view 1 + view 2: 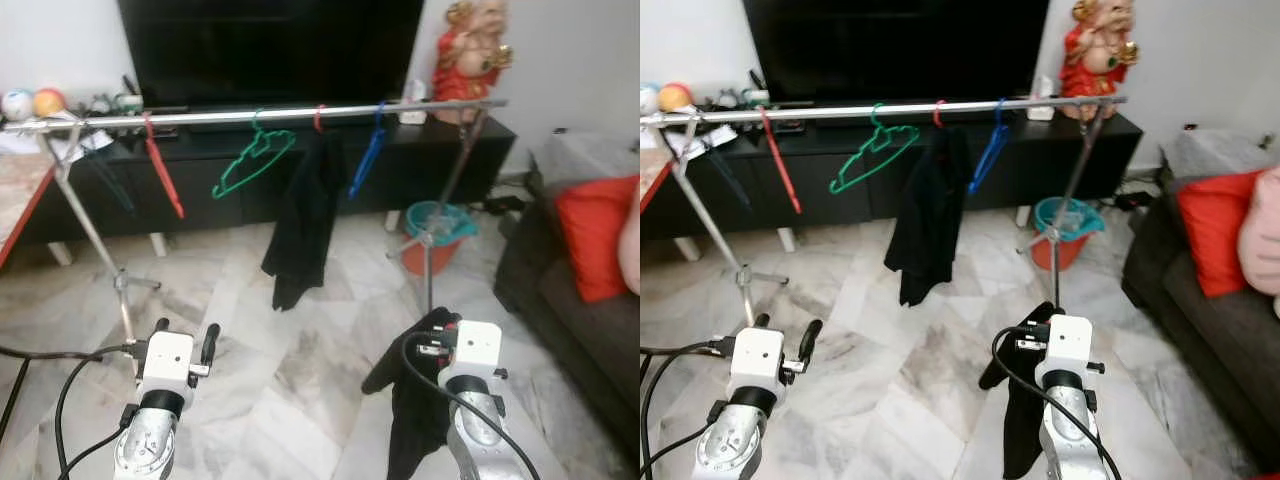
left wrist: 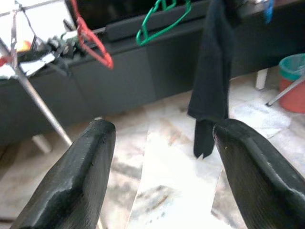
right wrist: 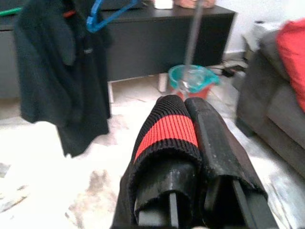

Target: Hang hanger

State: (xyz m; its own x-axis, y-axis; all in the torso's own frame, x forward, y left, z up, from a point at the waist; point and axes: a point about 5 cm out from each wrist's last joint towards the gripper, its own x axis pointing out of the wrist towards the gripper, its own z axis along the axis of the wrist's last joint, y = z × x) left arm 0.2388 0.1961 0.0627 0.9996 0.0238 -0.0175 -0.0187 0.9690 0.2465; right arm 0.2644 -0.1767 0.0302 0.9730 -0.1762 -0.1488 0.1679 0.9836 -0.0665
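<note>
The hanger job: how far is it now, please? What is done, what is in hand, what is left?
Done: the rail already carries a red hanger, a green hanger, a blue hanger and a black garment.
In hand: the right gripper is shut on a black cloth with a red stripe, low and short of the rail.
Left: raising it to the rail. The left gripper is open, holding nothing.

Two silver arms with white wrist blocks, looping black cables, and long black fingers (image 2: 76, 181).
</note>
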